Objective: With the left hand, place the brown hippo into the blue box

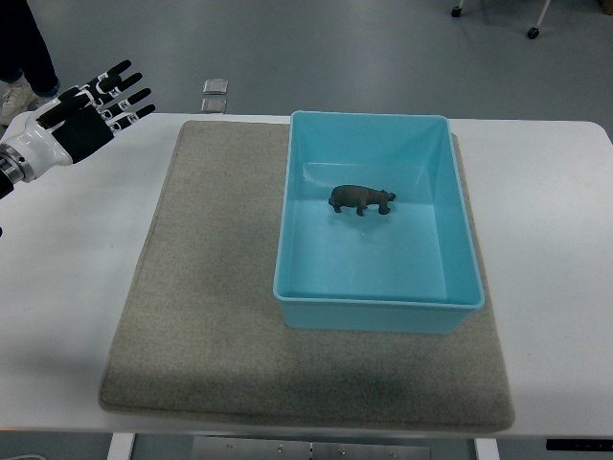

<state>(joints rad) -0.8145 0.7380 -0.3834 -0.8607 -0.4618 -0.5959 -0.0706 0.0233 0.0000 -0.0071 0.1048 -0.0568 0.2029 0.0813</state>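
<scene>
I am holding my left hand (81,115) above the far left corner of the table (77,287), partly over the edge. My fingers (124,94) are stretched out and a little apart, and they are clamping nothing. They are pointing toward the right and a bit away from me.

The hippo (362,199) is standing upright on the floor of the box (378,316), a little toward the far half and near the middle between the side walls. It is touching no wall. Its long axis is running left to right, about parallel to the far edge of the table, with the head on the right side, as far as I can tell.

The box is lying on the right part of the mat (211,316), which is covering the middle of the table. From my fingers, the hippo is lying well apart, to the right and somewhat nearer to me, with the left wall of the box between us. My right hand is not showing, so the left one is the only hand near the work.

I am judging that the task is already done, since the hippo is resting inside the box. The next move is only asking me to keep my hand away from the box.
</scene>
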